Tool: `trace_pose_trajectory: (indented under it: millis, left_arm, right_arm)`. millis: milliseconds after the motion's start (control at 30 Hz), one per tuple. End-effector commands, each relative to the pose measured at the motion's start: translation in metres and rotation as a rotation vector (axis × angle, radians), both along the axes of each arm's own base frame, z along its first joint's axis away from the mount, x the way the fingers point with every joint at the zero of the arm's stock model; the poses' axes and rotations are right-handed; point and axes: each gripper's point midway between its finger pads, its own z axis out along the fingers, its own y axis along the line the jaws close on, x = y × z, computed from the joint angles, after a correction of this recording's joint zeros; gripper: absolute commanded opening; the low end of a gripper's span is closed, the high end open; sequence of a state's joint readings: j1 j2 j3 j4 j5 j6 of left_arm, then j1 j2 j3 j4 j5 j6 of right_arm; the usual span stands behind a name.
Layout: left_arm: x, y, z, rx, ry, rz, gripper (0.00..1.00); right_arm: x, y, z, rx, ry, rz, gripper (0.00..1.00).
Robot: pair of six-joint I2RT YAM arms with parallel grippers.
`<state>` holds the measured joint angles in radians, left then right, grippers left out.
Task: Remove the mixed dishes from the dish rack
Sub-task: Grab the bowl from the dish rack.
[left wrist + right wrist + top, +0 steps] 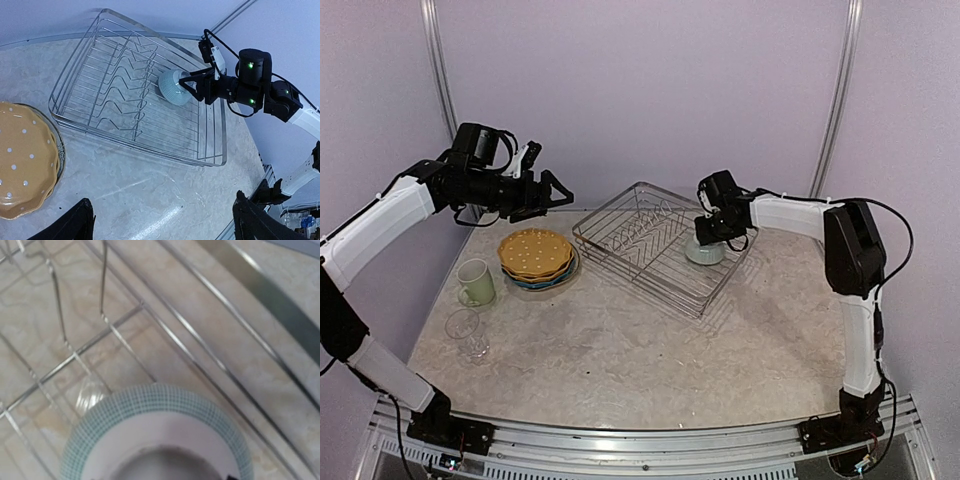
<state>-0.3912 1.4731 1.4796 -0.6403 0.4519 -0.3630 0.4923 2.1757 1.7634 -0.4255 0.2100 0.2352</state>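
The dish rack (642,280) stands at the table's middle right. The small light-blue bowl (705,253) sits in its right end. My right gripper (711,230) is shut on the bowl's foot. The left wrist view shows the bowl (171,88) tilted in that gripper (192,88). In the right wrist view the bowl (155,432) fills the bottom, over the rack wires (260,295). My left gripper (562,197) is open and empty, held high above the stack of orange plates (534,253), with a blue plate rim (542,284) under them. The cream plate is not visible.
The pale green mug (476,282) stands left of the plate stack, and the clear glass (467,334) stands nearer the front. The top orange plate (22,160) shows at the left of the left wrist view, beside the rack (140,146).
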Motion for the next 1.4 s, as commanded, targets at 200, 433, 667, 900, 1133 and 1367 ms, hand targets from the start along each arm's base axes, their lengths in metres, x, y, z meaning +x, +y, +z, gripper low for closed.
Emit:
trace_pose_trajectory:
  millis: [200, 433, 667, 900, 1133, 1367]
  left_arm:
    - [-0.003, -0.002, -0.011, -0.006, 0.044, -0.008, 0.91]
    - [-0.004, -0.004, -0.013, -0.011, 0.054, -0.017, 0.91]
    - [-0.005, -0.008, -0.015, -0.019, 0.066, -0.030, 0.91]
    - [-0.007, -0.015, -0.019, -0.042, 0.105, -0.055, 0.92]
    - [-0.005, -0.020, -0.030, -0.038, 0.162, -0.064, 0.92]
    - [-0.012, -0.037, -0.031, -0.119, 0.226, -0.148, 0.91]
  right_arm:
    - [-0.012, 0.008, 0.050, 0.210, -0.115, 0.004, 0.08]
    - [-0.014, 0.015, 0.060, 0.301, -0.145, 0.010, 0.01]
    - [-0.019, 0.017, 0.073, 0.421, -0.174, 0.011, 0.00]
    - [-0.035, 0.020, 0.097, 0.689, -0.207, 0.070, 0.00]
    - [-0.046, 0.027, 0.123, 0.837, -0.243, 0.119, 0.00]
    - [-0.065, 0.049, 0.155, 0.975, -0.267, 0.232, 0.00]
